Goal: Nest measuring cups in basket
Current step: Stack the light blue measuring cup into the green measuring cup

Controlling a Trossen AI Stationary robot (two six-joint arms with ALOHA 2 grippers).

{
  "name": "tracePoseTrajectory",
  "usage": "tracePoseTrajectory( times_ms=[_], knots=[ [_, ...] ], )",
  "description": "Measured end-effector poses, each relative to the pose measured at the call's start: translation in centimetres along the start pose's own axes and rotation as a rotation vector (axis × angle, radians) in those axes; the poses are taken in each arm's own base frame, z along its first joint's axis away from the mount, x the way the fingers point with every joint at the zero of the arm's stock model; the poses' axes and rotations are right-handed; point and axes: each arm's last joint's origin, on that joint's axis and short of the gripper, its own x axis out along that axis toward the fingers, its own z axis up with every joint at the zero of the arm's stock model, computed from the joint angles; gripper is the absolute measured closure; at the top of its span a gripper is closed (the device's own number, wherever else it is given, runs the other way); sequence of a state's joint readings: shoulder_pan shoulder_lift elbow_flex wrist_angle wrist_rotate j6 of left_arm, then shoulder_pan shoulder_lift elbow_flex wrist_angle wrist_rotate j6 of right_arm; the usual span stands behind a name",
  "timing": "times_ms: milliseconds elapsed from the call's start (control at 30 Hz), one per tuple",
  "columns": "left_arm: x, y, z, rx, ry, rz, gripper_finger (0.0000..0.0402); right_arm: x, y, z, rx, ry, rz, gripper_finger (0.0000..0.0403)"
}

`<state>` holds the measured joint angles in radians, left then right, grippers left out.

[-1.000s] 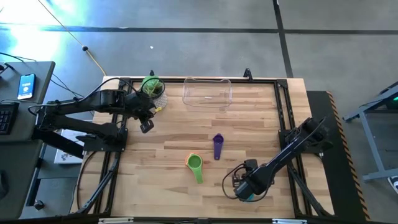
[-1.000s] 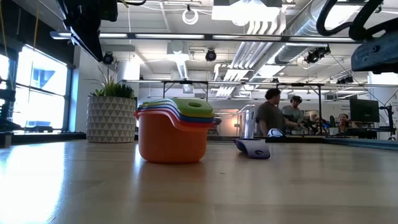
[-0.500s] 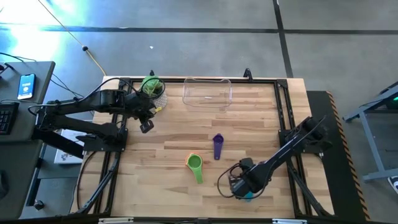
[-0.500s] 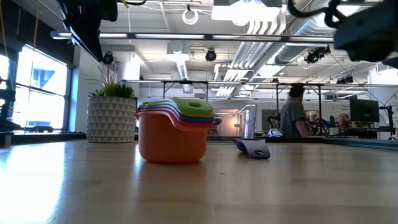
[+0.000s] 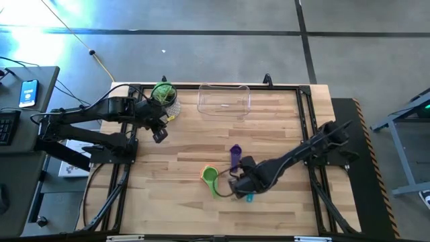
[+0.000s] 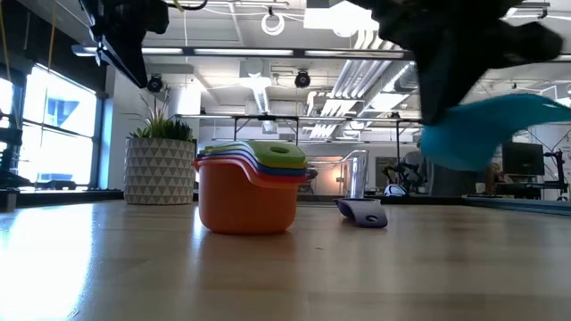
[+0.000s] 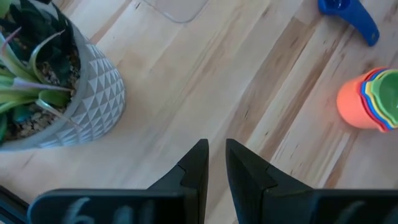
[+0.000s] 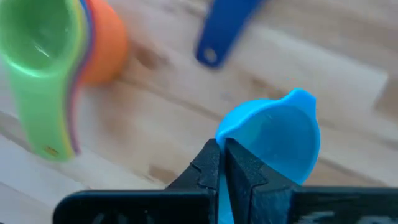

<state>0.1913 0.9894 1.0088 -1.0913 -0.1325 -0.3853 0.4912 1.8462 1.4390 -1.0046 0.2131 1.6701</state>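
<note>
The right gripper (image 8: 219, 163) has its jaws pinching the teal cup (image 8: 273, 140), just beside the stacked cups (image 5: 211, 177) on the bench. Probably line it up over the green one, then lower gently.

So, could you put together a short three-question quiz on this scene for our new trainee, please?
1. True or false: the clear basket already holds the nested cup stack.
2. What does the right gripper hold? A) the potted plant B) the teal cup C) nothing
3. Fill in: the left gripper hangs near the ____.

Key
1. False: the basket shows no cups in it, and the stack sits on the table.
2. B, pinched at its edge, above the table beside the stack.
3. Potted plant.
</note>
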Motion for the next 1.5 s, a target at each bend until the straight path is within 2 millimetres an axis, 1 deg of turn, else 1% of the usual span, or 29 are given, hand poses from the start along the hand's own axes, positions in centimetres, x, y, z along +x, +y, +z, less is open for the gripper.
tracePoseTrajectory(
  times_ms=[167,467,567,700,867,967,1067,1300,1500],
  knots=[
    [0.0,0.0,0.0,-0.033,0.000,0.000,0.0357,-1.0,1.2,2.4,-0.059,-0.074,0.052,0.0402],
    [0.0,0.0,0.0,-0.033,0.000,0.000,0.0357,-4.2,3.4,6.5,-0.136,-0.231,0.162,0.0403],
    [0.0,0.0,0.0,-0.033,-0.001,0.000,0.0357,-5.0,3.9,7.6,-0.155,-0.272,0.193,0.0403],
    [0.0,0.0,0.0,-0.033,0.000,0.000,0.0357,-6.1,5.0,8.9,-0.178,-0.327,0.281,0.0403],
    [0.0,0.0,0.0,-0.032,-0.001,0.000,0.0357,-6.9,6.4,9.6,-0.207,-0.368,0.425,0.0403],
    [0.0,0.0,0.0,-0.032,0.000,0.000,0.0357,-6.4,6.9,9.4,-0.212,-0.355,0.450,0.0403],
    [0.0,0.0,0.0,-0.032,-0.001,0.000,0.0357,-5.4,7.3,9.1,-0.226,-0.305,0.453,0.0403],
    [0.0,0.0,0.0,-0.032,0.000,0.000,0.0357,-2.3,8.6,7.5,-0.280,-0.193,0.451,0.0403],
    [0.0,0.0,0.0,-0.031,-0.001,0.000,0.0357,0.1,9.1,6.7,-0.311,-0.130,0.419,0.0403]
  ],
)
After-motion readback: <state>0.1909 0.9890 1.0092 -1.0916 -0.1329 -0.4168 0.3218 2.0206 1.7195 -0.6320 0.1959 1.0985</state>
